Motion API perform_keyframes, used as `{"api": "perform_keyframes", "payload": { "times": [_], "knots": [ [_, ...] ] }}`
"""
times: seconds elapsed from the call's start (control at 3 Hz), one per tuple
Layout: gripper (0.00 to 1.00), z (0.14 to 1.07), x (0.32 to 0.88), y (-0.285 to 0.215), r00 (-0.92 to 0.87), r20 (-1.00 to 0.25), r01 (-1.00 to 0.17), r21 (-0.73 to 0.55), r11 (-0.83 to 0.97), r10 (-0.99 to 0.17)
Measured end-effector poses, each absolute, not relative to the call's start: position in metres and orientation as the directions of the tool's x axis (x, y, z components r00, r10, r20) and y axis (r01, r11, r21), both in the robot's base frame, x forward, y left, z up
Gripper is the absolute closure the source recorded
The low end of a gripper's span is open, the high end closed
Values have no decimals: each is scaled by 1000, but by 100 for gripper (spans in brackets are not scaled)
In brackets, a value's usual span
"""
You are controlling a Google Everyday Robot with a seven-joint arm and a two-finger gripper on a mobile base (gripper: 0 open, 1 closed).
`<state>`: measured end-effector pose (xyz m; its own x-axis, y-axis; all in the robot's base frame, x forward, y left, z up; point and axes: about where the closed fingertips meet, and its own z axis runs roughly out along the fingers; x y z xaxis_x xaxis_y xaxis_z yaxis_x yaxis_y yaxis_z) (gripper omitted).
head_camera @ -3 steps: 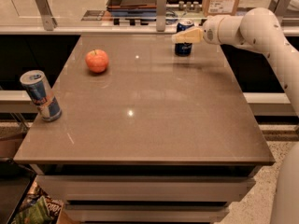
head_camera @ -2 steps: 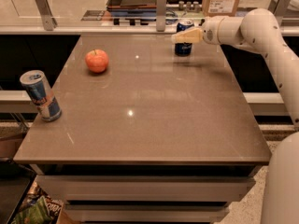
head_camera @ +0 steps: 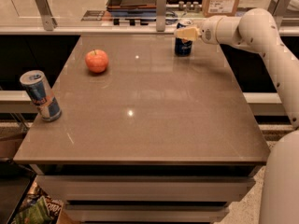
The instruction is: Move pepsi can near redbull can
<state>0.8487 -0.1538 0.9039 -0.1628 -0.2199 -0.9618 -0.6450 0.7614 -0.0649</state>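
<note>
Brown and smooth, the table [head_camera: 154,125] filled most of the view, with drawers under its front edge. The white arm [head_camera: 261,31] came in from the right side and reached across the far right corner.

The redbull can [head_camera: 40,96] stood at the near left edge, leaning a little in the picture but on its base. An apple [head_camera: 96,61] sat toward the far left, well apart from both cans.

The pepsi can [head_camera: 182,46] stood upright near the far edge, right of centre, its long axis vertical. The gripper [head_camera: 182,32] lay level at the can's upper part, pointing left, so the can was right at its tip and slightly below it. Whether the gripper had closed on the can could not be told, since its tan tip overlapped the can's top.

The task looked to be at its grasping step, with the carry not yet begun. The coming move would turn on the redbull can lying leftward and toward the near edge from the gripper, diagonally across the table. The apple sat just to the far side of that line, so the carry would probably need to pass on its near side.
</note>
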Motion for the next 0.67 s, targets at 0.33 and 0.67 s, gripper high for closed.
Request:
{"api": "perform_keyframes", "payload": {
  "times": [0.33,0.67],
  "knots": [
    [62,902,849,-150,-164,-962,-648,-63,759,-220],
    [87,900,850,-147,-166,-961,-652,-61,756,-220]
  ]
}}
